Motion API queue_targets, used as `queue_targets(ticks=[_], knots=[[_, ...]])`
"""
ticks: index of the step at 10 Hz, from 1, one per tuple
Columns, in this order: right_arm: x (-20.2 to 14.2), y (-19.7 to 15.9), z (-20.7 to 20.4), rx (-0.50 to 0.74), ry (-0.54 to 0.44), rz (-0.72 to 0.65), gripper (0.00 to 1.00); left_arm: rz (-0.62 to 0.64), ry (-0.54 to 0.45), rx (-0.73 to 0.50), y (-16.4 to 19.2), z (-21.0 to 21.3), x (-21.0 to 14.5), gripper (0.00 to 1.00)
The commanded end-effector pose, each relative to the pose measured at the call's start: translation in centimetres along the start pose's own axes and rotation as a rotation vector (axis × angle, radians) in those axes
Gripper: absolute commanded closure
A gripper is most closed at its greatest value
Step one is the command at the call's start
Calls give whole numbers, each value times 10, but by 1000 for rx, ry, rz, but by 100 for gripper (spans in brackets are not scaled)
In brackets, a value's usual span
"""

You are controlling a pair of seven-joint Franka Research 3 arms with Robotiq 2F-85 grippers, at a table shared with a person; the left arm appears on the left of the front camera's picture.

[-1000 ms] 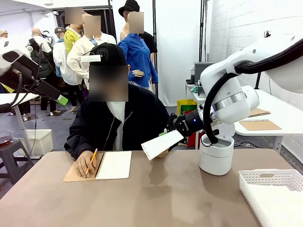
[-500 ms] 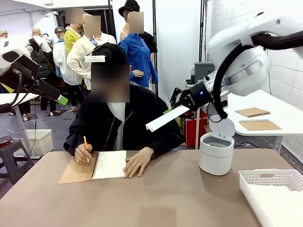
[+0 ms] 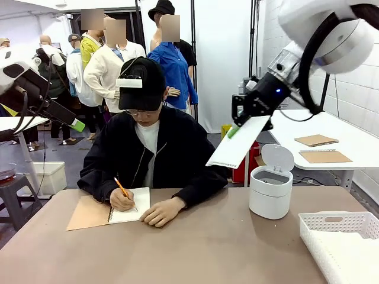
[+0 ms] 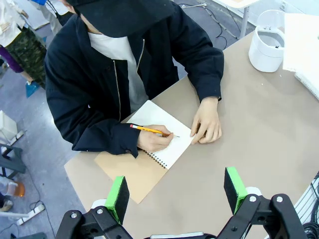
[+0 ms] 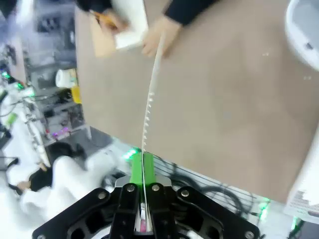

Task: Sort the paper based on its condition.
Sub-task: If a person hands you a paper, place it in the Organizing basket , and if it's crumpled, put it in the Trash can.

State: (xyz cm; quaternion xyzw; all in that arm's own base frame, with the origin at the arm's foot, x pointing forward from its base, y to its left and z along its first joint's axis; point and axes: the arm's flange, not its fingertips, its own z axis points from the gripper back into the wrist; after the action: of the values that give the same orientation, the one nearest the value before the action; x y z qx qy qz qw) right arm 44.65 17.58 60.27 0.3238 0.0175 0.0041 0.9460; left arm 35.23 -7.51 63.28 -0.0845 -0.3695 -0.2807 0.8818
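The big brown table point(image 3: 207, 248) has one person point(image 3: 148, 154) sitting at its far side. From the front, the right gripper point(image 3: 241, 125) is high in the air above the table, pinched tight on one sheet of paper point(image 3: 237, 144) that hangs down. One white bin point(image 3: 270, 190) with its lid up stands just below, and one white basket point(image 3: 340, 242) sits at the table's right edge.

The right wrist view sees that sheet from the edge, thin like a line.

The left wrist view looks down on the one notebook point(image 4: 162, 133), the one pencil point(image 4: 151, 130), and the left gripper point(image 4: 177, 191), spread wide and holding nothing.
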Motion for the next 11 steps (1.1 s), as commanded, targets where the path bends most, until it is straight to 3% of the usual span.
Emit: queue_targets(ticks=[1, 5, 6, 10, 11], knots=[[-3, -20, 17, -136, 9, 132, 100, 1, -7, 4, 1, 1, 0, 0], [-40, -74, 53, -430, -70, 316, 100, 1, -7, 4, 1, 1, 0, 0], [-49, -104, 65, -564, -100, 338, 100, 1, -7, 4, 1, 1, 0, 0], [-78, -162, 62, -735, -147, 305, 100, 1, -7, 4, 1, 1, 0, 0], [-79, -173, 69, -669, -147, 135, 100, 1, -7, 4, 1, 1, 0, 0]])
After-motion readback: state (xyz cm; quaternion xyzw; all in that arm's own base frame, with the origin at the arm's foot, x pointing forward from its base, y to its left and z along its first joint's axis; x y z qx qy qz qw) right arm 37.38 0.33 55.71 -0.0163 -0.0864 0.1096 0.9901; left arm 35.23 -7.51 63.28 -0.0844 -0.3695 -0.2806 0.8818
